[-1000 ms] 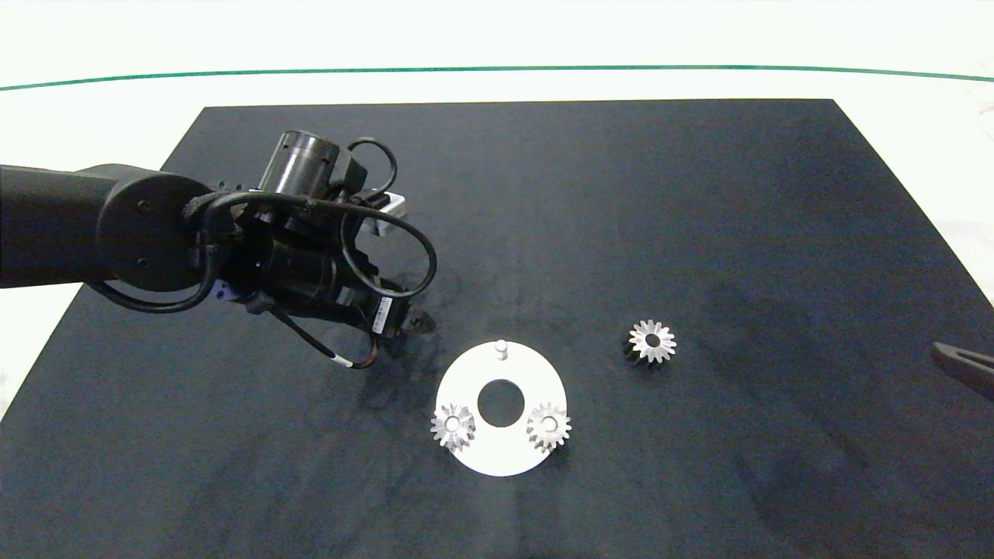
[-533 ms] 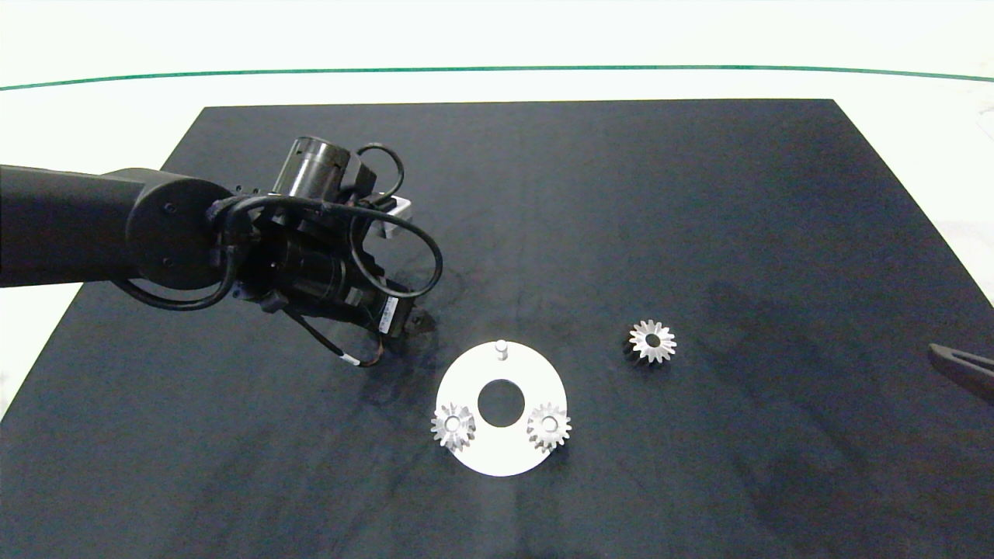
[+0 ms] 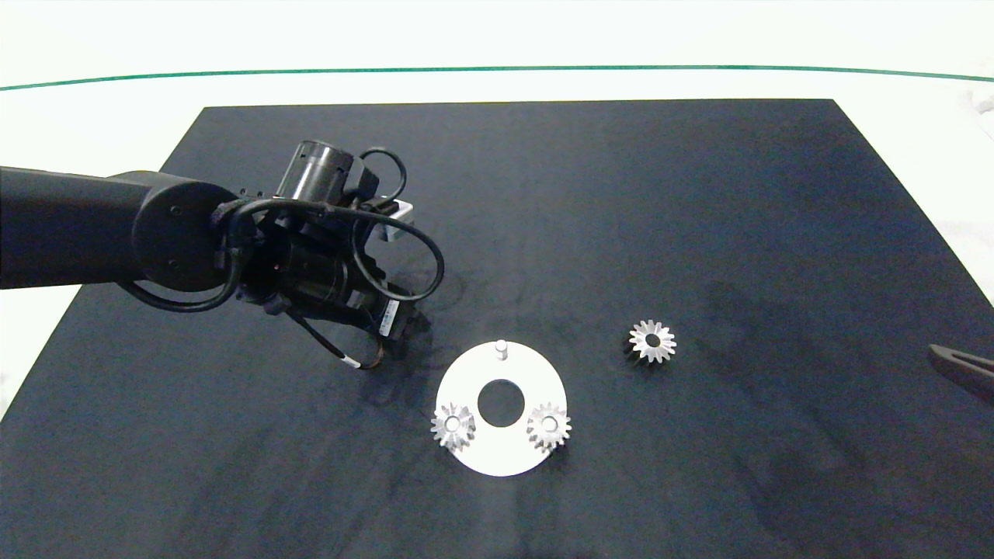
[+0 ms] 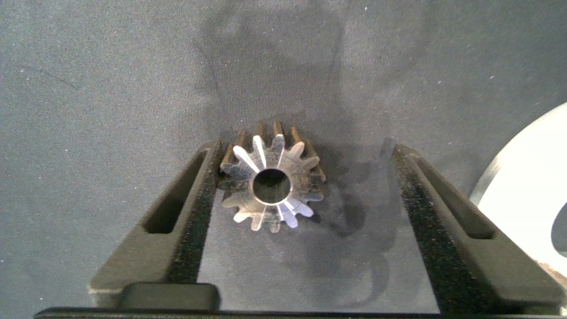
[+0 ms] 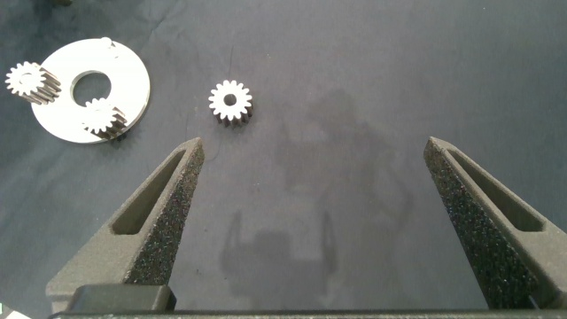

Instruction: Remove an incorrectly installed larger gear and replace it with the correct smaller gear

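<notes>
Left tool (image 4: pixel 301 221) spread around smaller gear (image 4: pixel 270 186) on mat (one finger touching teeth), at 10 o'clock from white disc (image 3: pixel 466 388). Right tool (image 5: pixel 328 221) spread, parked; larger gear (image 3: pixel 652 341) at disc's 2 o'clock.

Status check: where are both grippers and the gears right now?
Left gripper open, straddling smaller gear on mat. Right gripper open, parked at table's right edge. Larger gear loose beside disc; top peg bare.

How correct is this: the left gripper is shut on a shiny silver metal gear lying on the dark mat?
Not quite. The left gripper is open, not shut: the left wrist view shows its fingers standing on either side of the shiny silver metal gear, which lies on the dark mat.
</notes>
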You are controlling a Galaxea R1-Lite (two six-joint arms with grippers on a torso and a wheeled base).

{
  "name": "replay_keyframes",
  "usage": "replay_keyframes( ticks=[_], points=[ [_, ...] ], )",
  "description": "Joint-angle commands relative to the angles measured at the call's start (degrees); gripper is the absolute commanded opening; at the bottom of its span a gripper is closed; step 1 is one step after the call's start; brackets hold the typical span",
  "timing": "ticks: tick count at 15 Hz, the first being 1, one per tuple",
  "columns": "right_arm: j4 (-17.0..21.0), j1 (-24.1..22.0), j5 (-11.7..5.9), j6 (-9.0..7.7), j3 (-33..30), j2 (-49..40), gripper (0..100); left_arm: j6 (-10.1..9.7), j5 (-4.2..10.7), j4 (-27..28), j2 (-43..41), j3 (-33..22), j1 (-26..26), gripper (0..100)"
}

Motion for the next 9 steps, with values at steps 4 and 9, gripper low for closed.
replay_keyframes(
  ticks=[4, 9],
  points=[
    [0.1, 0.0, -0.09, -0.17, 0.3, 0.1, 100, 0.31, 0.39, 0.2, 0.0, 0.2, 0.1, 63],
    [0.1, 0.0, -0.09, -0.70, 0.4, 0.1, 100, 0.93, 0.57, 0.3, 0.3, 0.5, 0.0, 53]
  ],
)
